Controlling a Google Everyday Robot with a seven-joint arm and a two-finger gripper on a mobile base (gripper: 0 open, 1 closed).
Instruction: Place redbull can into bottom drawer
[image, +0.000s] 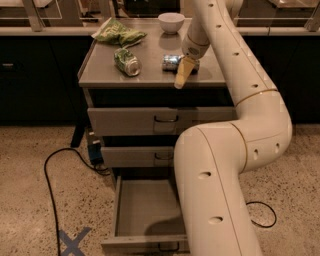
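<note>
The redbull can (171, 62) lies on its side on the grey cabinet top (150, 75), right of centre. My gripper (180, 78) hangs over the can's right half, its open fingers around the can, at the front edge of the top; it partly covers the can's right end. The bottom drawer (142, 207) is pulled open below, and its flat grey floor shows nothing on it. My arm's big white links cover the drawer's right side.
A green can (126, 62) lies on its side left of the redbull can. A green chip bag (119, 34) and a white bowl (171, 22) sit at the back. The two upper drawers (150, 120) are shut. A black cable (50, 175) and blue tape X (72, 242) lie on the floor.
</note>
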